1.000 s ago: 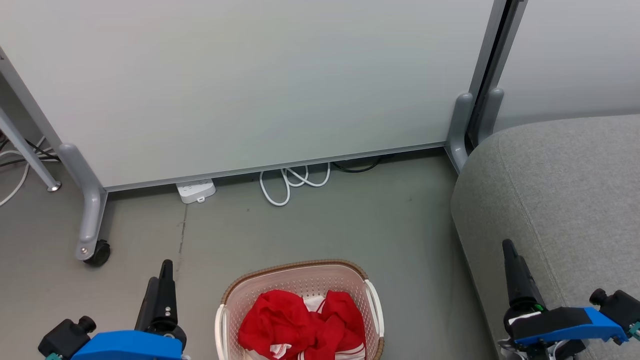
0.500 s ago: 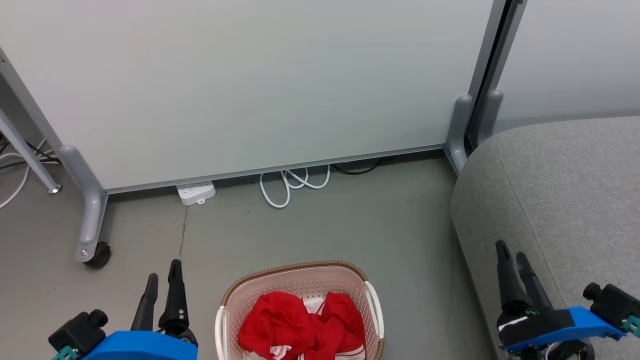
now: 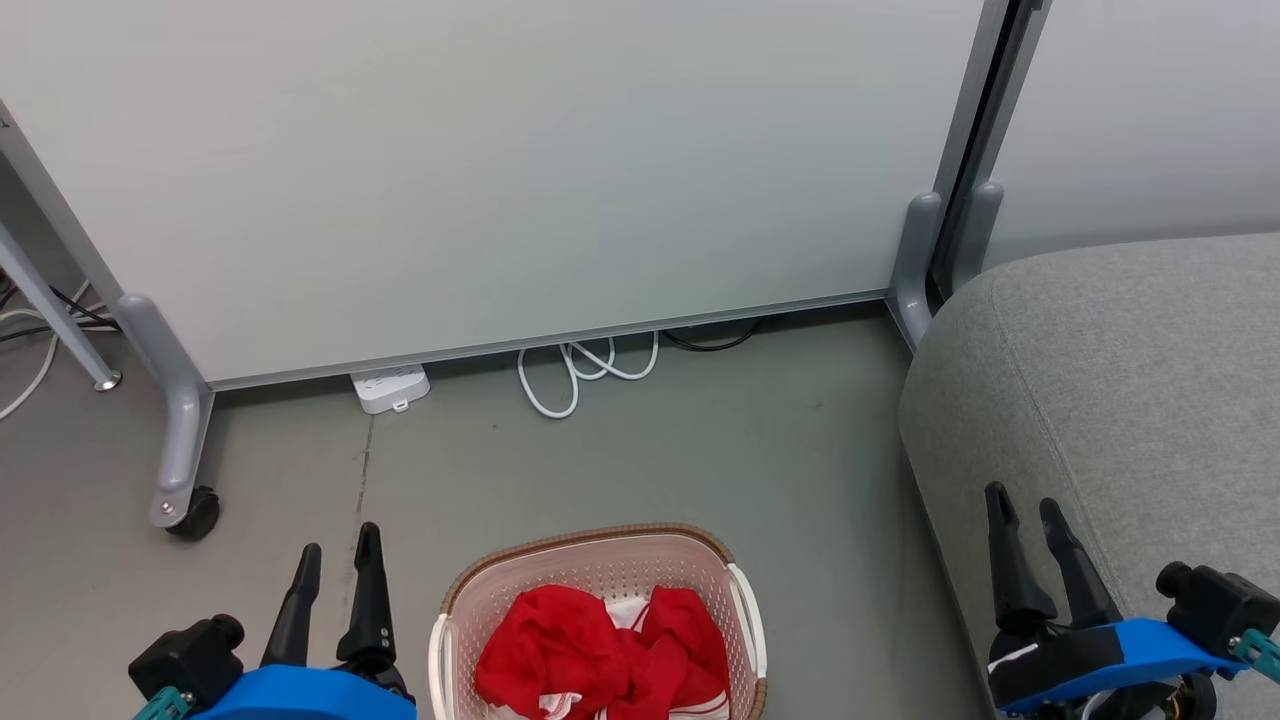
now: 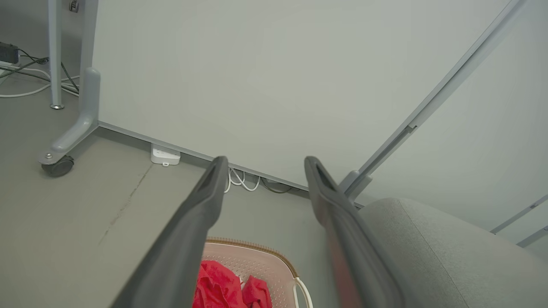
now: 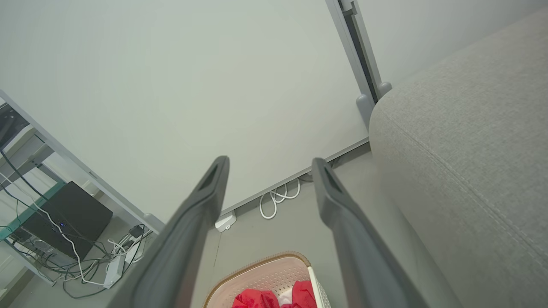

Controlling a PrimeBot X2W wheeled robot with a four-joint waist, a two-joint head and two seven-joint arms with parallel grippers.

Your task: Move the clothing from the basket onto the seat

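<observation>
Clothing (image 3: 600, 655) in basket (image 3: 745, 600), seat (image 3: 1130, 400) to its R.

basket (image 3: 590, 533) open above, bare floor (image 3: 820, 480) beside seat (image 3: 1130, 380)

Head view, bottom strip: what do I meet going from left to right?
left gripper, open → basket holding the clothing → right gripper, open
</observation>
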